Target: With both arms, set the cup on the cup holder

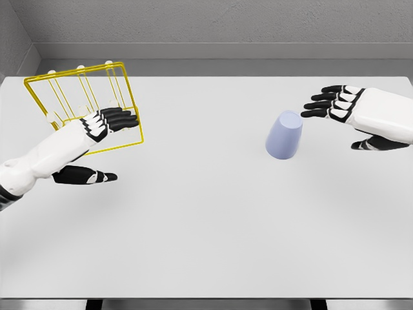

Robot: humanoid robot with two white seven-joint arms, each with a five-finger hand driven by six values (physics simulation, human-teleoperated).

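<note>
Lavender cup (284, 134) stood upside down on white table (206, 245), right of centre. Right hand (352, 113) hovered just beside it, fingers extended, holding nothing; its forearm was cut off at frame edge. Left hand (97, 139) was open too, empty, overlapping yellow wire cup holder (80, 106), hiding part of its frame.

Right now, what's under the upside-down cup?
The cup stands mouth-down on the white table. Only table shows around it; its wall hides whatever might sit beneath.
</note>
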